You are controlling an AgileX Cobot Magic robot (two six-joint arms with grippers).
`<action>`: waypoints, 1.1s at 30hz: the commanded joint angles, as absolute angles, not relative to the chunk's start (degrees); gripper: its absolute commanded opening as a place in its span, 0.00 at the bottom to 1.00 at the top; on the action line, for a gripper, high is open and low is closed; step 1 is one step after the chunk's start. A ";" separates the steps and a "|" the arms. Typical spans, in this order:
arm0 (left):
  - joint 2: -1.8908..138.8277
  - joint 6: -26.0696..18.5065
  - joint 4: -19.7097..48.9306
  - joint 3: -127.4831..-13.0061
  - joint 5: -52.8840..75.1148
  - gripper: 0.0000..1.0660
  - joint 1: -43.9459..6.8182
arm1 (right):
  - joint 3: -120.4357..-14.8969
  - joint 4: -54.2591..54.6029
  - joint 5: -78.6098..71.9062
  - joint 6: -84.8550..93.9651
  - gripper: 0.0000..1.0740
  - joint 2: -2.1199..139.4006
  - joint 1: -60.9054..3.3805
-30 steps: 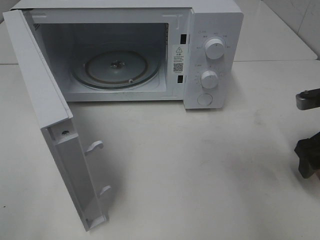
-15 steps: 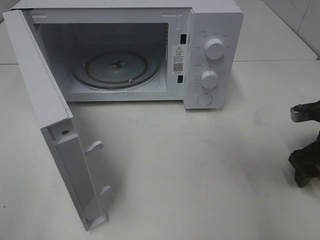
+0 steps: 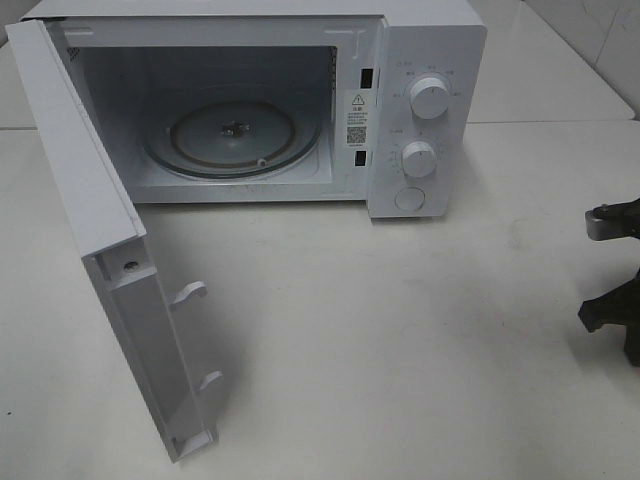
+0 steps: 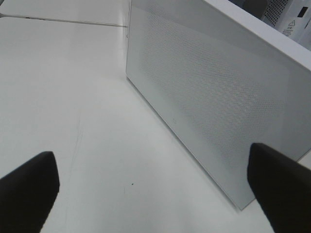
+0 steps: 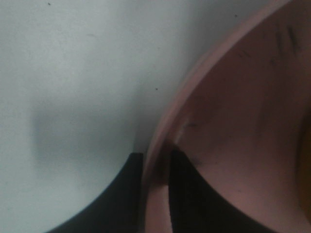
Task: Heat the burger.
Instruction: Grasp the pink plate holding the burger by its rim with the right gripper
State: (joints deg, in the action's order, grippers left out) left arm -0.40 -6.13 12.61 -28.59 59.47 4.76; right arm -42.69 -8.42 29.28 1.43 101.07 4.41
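Pink round plate fills the right wrist view, its thin rim caught between the two black fingers of the right pincer, which are drawn in narrow on either side of it, a pinch on the edge alone. Just past the fingertips, a golden sliver at the picture's edge is likely the round golden-brown burger, though too little shows to be sure. So slight a grip risks the plate tilting as it lifts and the burger sliding off. Well ahead of that pincer, across the white tabletop, the white microwave oven stands with its door swung open over the glass turntable; the plate could clip the cavity's sill. The left pincer hovers wide apart, holding nothing, just beside the door's outer face, where a stray move could knock the door inward.
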 commanded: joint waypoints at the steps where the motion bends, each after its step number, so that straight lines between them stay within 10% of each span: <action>1: -1.38 -6.13 12.66 -28.42 59.07 0.92 4.98 | -42.34 -6.99 29.68 0.46 0.00 101.59 4.58; 33: -1.38 -6.13 12.66 -28.42 59.07 0.92 4.98 | -42.34 -30.94 39.25 -25.04 0.00 96.54 -5.16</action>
State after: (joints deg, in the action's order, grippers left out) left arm -0.40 -6.13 12.61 -28.59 59.47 4.76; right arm -42.51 -26.76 36.90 -22.00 97.06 -3.72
